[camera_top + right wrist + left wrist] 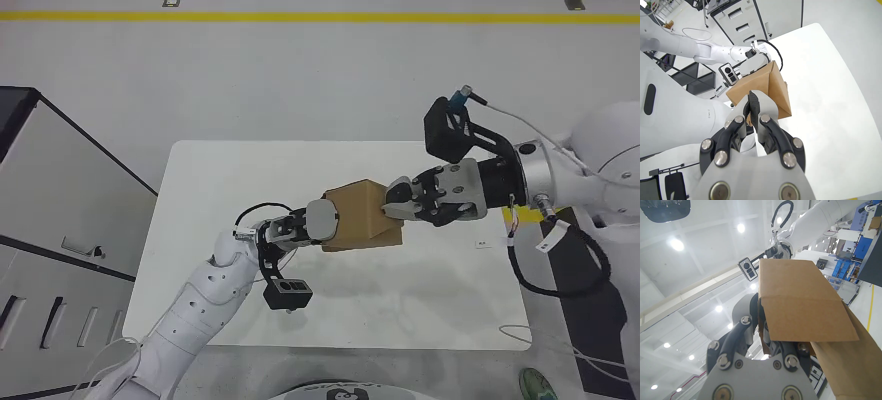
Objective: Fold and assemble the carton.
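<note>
Both arms stretch inward and nearly meet. The left gripper (318,222) is clamped on one end of the carton (358,215); the right gripper (397,203) (its fingers (754,109) pinched nearly together) bites the opposite end.

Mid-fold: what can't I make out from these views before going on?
- Underside and bottom flaps of the carton: top view, hidden by its own upper panels.
- Second finger of the left gripper: left wrist view, behind the carton's flap.
- A small white thing on the table: top view, too small to identify.
</note>
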Motion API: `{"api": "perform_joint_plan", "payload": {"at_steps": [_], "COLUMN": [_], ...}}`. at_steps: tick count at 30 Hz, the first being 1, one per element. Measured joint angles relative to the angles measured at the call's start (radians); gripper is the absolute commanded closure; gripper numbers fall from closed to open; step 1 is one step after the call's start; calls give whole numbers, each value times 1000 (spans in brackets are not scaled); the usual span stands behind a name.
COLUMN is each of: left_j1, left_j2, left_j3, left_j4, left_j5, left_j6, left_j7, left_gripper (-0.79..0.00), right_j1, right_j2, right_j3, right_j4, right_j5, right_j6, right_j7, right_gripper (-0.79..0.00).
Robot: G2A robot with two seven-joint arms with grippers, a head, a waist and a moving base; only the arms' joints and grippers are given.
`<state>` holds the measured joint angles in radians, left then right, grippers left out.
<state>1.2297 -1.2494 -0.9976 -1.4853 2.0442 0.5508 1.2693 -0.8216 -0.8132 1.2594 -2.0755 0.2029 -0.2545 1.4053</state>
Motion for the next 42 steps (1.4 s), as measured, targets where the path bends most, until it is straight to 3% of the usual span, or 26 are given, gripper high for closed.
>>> {"api": "perform_joint_plan", "payload": {"at_steps": [42], "left_j1": [0], "left_j2": [0], "left_j3": [0], "left_j4": [0], "left_j5": [0], "left_j6": [0], "left_j7": [0], "left_gripper": [0], "right_j1": [69], "right_j2": [11], "right_j3": [-98], "right_j4": [-17], "right_j5": [-96], "right_j6": [-26], "right_j7": [12], "right_gripper": [0]}}
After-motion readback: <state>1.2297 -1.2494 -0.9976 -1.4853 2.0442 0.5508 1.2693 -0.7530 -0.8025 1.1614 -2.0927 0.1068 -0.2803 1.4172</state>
